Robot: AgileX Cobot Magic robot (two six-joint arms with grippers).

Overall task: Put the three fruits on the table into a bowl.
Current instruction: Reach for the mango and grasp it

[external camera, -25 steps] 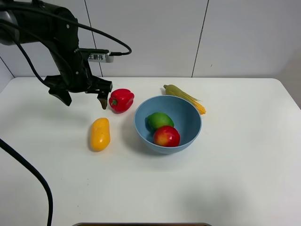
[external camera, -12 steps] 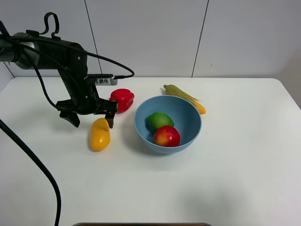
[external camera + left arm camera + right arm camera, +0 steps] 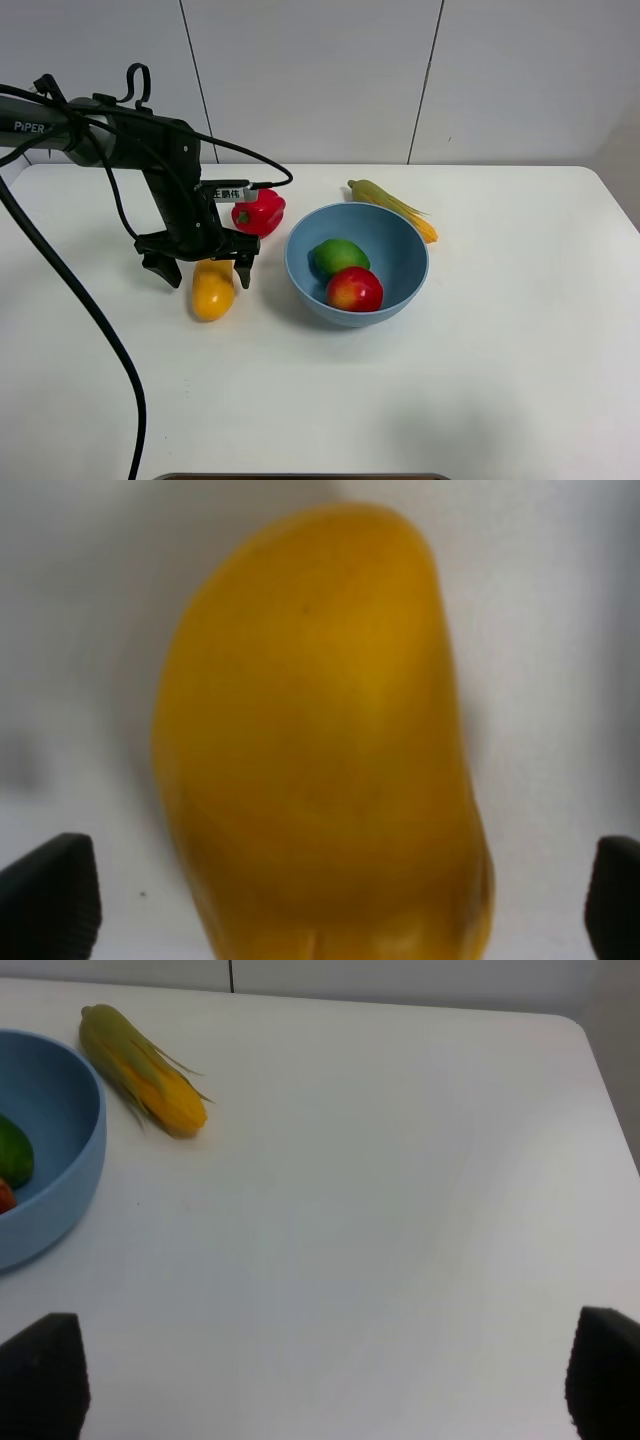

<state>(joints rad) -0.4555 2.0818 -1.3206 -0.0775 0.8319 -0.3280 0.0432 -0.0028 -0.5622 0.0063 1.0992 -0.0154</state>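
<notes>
Booth: Mango point(image 3: 212, 290) on the white table point(image 3: 500, 380), long and yellow, just left of the bowl point(image 3: 395, 250), and the left gripper point(image 3: 207, 272) is right down over it!
Floor: Jaws spread wide, one black fingertip on each side of the fruit. From the wrist camera, bare table shows between each tip and the yellow skin, so it's straddled, not pinched.
Booth: And the bowl?
Floor: Light blue and deep, with two fruits inside. The green lime point(image 3: 338, 256) sits toward the back and the red-orange pomegranate point(image 3: 354, 289) in front, the two touching.
Booth: Red bell pepper point(image 3: 259, 212) sits on the table just behind the gripper, near the bowl's rim. Corn cob point(image 3: 395, 207) lies behind the bowl, close against its far edge.
Floor: Right gripper point(image 3: 322, 1380) shows only in its own wrist view. Both dark tips are far apart over bare table, gripping nothing, with the corn and a slice of the bowl ahead.
</notes>
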